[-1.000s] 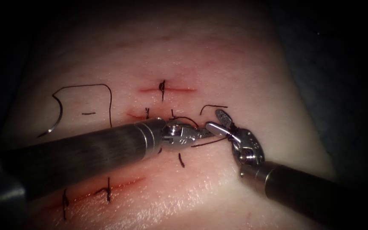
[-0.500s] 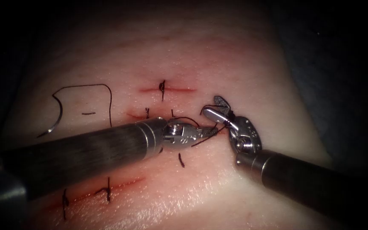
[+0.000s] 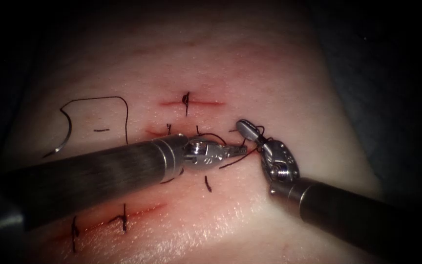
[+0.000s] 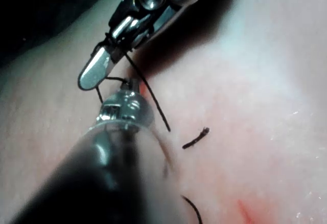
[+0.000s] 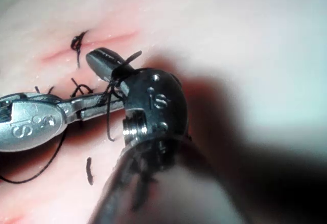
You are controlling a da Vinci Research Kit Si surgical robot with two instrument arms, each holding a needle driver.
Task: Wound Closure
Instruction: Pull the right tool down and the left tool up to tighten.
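The curved needle lies free on the tissue, left of the cuts, held by neither tool and not in the tissue. Its thread loops up and runs down under the left shaft. My left tool is shut on the thread beside the middle cut; it also shows in the right wrist view. My right tool crosses just above it, its jaws shut on the thread close to their hinge. Both tools meet in the left wrist view, right over left.
A stitched upper cut lies beyond the tools, and a lower cut with stitches lies near the front left. Cut thread ends lie on the tissue by the left tool's wrist. Red fluid tints the cuts.
The right tool's jaws stood wide open around the thread and have now closed on it, moving slightly left. The left tool has stayed in place, still gripping the thread.
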